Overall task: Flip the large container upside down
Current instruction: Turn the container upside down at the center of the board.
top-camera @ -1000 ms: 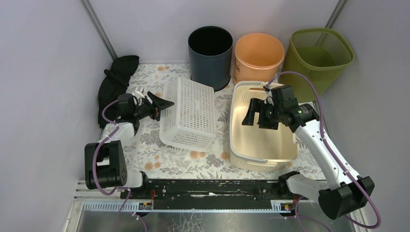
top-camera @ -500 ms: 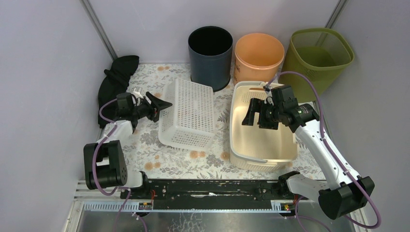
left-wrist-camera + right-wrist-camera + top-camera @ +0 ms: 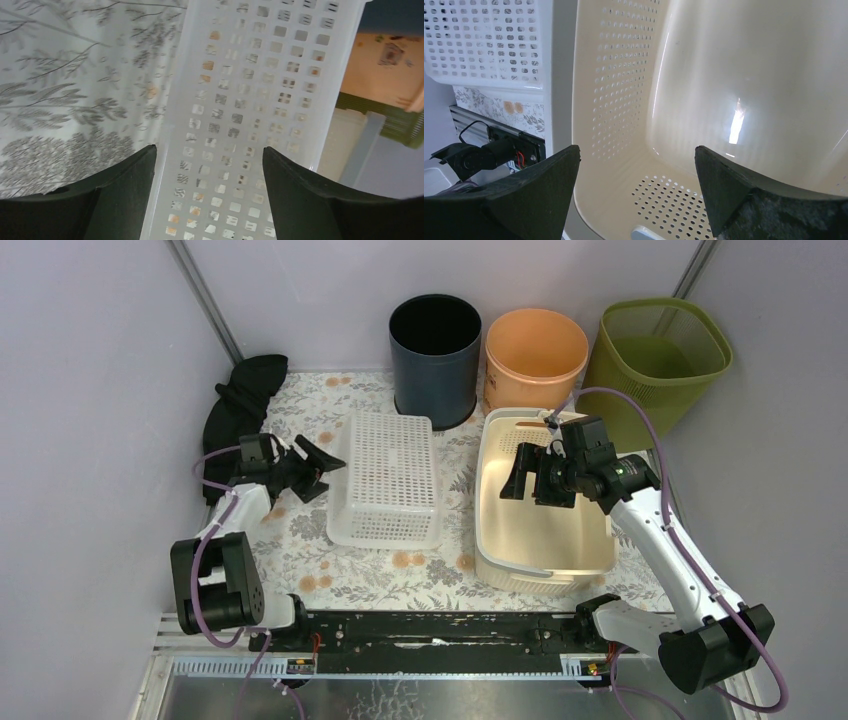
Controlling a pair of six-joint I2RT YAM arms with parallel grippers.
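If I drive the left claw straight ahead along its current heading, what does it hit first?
The white perforated basket: its side wall fills the view directly ahead of the open left claw. Depth is hard to judge, but the wall looks close.

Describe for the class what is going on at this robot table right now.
The white perforated basket lies bottom-up on the flowered table. The left hand is open close beside the basket's left wall and holds nothing. The right hand is also open and hangs over the cream tub, which sits upright, gripping nothing.
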